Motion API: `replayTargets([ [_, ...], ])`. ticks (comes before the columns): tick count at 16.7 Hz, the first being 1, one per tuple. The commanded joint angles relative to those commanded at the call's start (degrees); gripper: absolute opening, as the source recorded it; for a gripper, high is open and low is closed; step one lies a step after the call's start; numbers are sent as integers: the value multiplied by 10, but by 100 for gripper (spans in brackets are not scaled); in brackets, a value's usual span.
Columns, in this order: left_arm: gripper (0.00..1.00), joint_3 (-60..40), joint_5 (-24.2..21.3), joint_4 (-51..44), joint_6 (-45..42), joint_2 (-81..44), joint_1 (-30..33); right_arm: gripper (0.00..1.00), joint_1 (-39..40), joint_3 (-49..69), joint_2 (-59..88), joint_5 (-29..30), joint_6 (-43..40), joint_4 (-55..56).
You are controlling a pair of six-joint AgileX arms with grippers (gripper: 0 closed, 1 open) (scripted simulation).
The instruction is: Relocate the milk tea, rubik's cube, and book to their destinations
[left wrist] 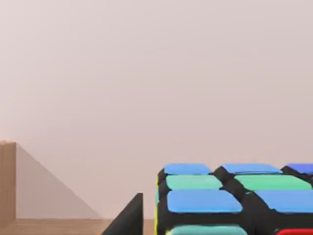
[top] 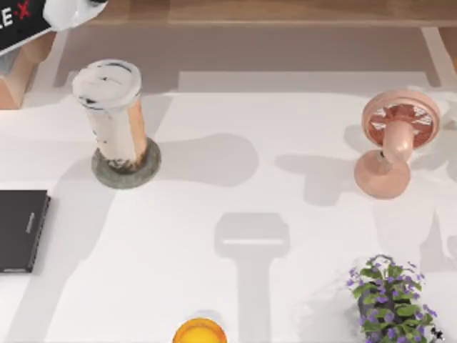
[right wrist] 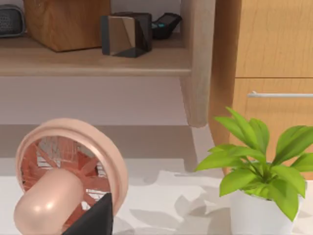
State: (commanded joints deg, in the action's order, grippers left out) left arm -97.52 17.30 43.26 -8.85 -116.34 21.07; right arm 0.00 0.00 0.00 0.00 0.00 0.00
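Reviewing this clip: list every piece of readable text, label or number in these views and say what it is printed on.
"E·X": partial lettering, white with a red X, on the black arm segment at the top view's upper left; the rest is cut off.
Black slab: a small mark on its cover, too small to read.
Milk tea, rubik's cube: no text.

- Milk tea [top: 114,118]: clear cup, white domed lid, tan drink, dark pearls at bottom; upright on a round grey coaster [top: 146,168], table's left.
- Rubik's cube [left wrist: 234,200]: black edges; blue, green, red stickers visible.
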Motion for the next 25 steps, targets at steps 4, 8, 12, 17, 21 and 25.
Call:
replayTargets([
  [4, 100, 0, 0, 0, 0, 0, 0, 100, 0, 0, 0, 0, 0, 0],
  [8, 100, 0, 0, 0, 0, 0, 0, 100, 0, 0, 0, 0, 0, 0],
  [12, 100, 18, 2, 5, -1, 14, 4, 100, 0, 0, 0, 0, 0, 0],
  [17, 100, 57, 8, 17, -4, 41, 9, 100, 0, 0, 0, 0, 0, 0],
  [21, 100, 89, 12, 29, -6, 63, 14, 100, 0, 0, 0, 0, 0, 0],
  [25, 100, 88, 12, 28, -6, 60, 11, 100, 0, 0, 0, 0, 0, 0],
])
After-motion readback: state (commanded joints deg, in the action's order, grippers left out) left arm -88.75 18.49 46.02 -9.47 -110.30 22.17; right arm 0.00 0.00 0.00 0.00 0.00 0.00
